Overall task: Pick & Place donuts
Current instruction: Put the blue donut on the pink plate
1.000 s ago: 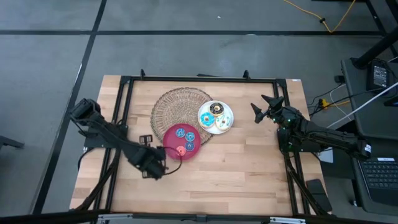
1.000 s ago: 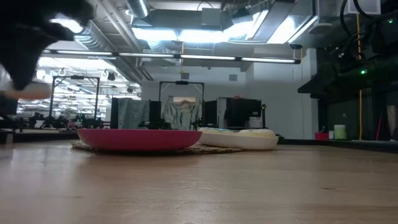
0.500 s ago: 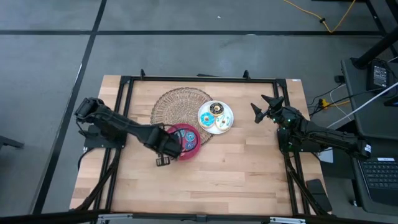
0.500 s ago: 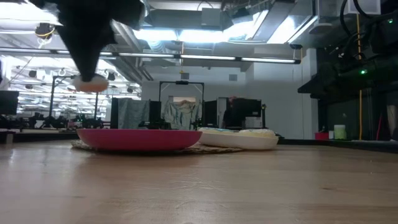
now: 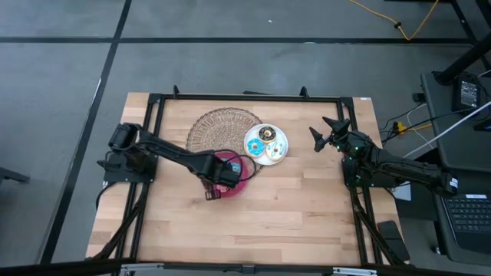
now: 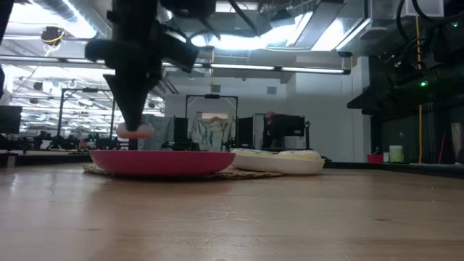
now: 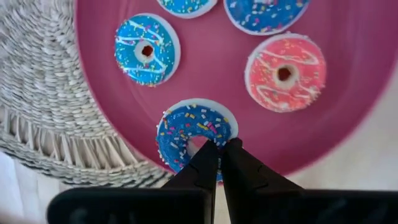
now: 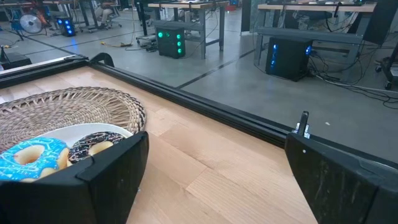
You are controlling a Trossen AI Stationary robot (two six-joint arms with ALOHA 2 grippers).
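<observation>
Left wrist view is showing the left gripper (image 7: 218,144) with its fingers (image 7: 202,163) pinched together on the rim of a navy sprinkled donut (image 7: 194,130), which is hanging directly under the tips, just above the near edge of the red plate (image 7: 348,112). Just beyond the fingers, a pink donut (image 7: 285,71) and a blue donut (image 7: 147,49) are lying flat on that plate, with two more blue ones partly cut off at the far side. To one side of the plate the wicker mat (image 7: 43,93) is spreading out underneath it. Seen from above, the left gripper (image 5: 219,178) is hovering over the red plate (image 5: 244,178), so the release spot is probably straight below the fingers. Farther off, the white plate (image 5: 266,144) is carrying larger donuts. The right gripper (image 5: 328,132) is waiting well apart near the surface (image 5: 291,222) edge, fingers spread wide and holding nothing.
</observation>
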